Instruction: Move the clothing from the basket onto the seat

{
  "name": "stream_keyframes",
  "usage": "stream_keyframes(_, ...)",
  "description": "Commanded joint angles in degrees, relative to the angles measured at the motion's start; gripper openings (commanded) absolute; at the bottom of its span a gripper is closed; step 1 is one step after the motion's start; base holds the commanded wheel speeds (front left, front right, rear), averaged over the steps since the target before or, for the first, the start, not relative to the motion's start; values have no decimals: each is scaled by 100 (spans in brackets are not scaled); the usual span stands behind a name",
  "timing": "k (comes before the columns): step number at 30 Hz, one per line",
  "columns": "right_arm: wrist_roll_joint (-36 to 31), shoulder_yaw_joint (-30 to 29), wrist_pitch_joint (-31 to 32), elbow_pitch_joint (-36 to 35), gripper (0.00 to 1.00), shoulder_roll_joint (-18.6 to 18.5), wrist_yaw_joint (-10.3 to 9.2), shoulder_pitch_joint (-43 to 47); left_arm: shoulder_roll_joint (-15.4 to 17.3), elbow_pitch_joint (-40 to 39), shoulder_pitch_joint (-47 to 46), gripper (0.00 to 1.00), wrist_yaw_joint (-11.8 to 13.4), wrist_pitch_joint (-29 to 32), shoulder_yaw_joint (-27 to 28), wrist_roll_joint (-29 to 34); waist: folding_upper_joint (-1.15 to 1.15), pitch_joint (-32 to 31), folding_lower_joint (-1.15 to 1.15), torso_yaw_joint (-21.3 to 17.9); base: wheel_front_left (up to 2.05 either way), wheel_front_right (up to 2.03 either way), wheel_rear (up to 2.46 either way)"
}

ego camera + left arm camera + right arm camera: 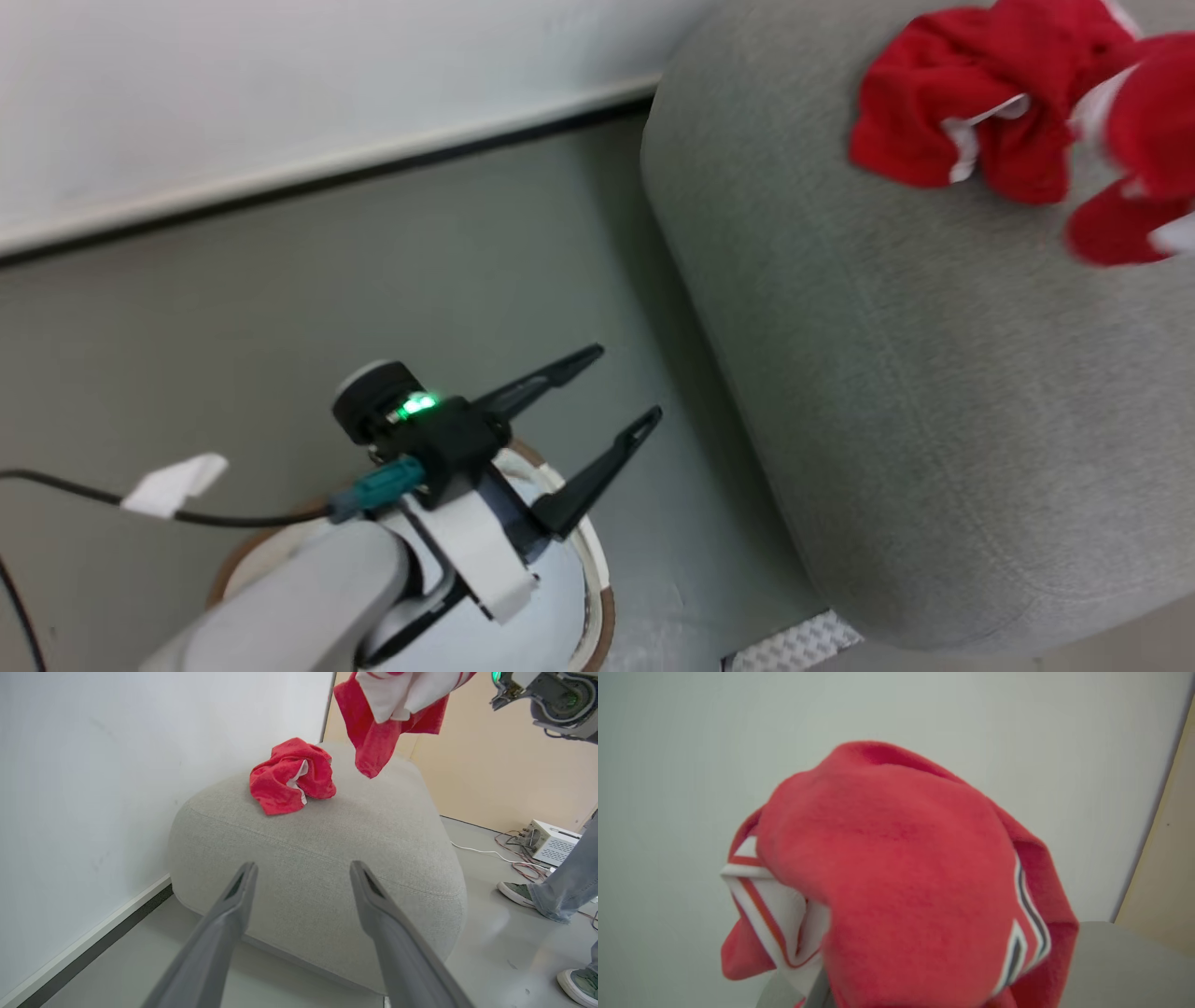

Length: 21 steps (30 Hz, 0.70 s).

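Note:
One piece of red clothing (943,103) (285,777) lies crumpled on the top of the light grey seat (934,373) (317,858), near its far side. A second red garment with white striped trim (387,723) (1139,140) hangs in the air above the seat. It is draped over my right gripper's fingers and hides them in the right wrist view (896,882). My left gripper (627,383) (303,865) is open and holds nothing. It hovers over the white basket (597,569), pointing at the seat's side. My left arm covers the inside of the basket.
A white wall with a dark skirting line runs behind the seat. A black cable with white tape (173,485) runs from the left to my left gripper. A person's legs and shoes (556,877) stand right of the seat, near a white box (551,842) with cables.

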Motion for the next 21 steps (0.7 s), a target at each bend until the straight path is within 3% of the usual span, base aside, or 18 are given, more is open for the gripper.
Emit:
stream_keyframes(1,151,-338,-17,10,0,-112,-15,-205,185,-143,-114,100,-14,62,68,51,0,817,-1,321,0,0,0)
stream_keyframes(8,627,-1295,328,785,0,-640,-15,-676,656,-587,-324,100,2,210,254,122,0,1682,-1,550,0,0,0)
stream_keyframes(15,444,-953,1837,2044,0,-955,-15,-1067,722,-622,-391,100,16,103,287,128,0,1848,-1,734,0,0,0)
stream_keyframes(18,363,-763,2613,2496,0,-860,-15,-1235,637,-541,-391,100,24,44,283,86,0,1758,-1,814,0,0,0)
stream_keyframes(20,367,-747,2805,2589,3,-850,-15,-1293,617,-512,-389,100,28,23,280,69,0,1726,-1,834,0,0,0)
stream_keyframes(21,376,-756,3027,2719,17,-840,-18,-1337,588,-465,-391,100,21,-8,275,63,0,1679,-1,861,0,0,0)
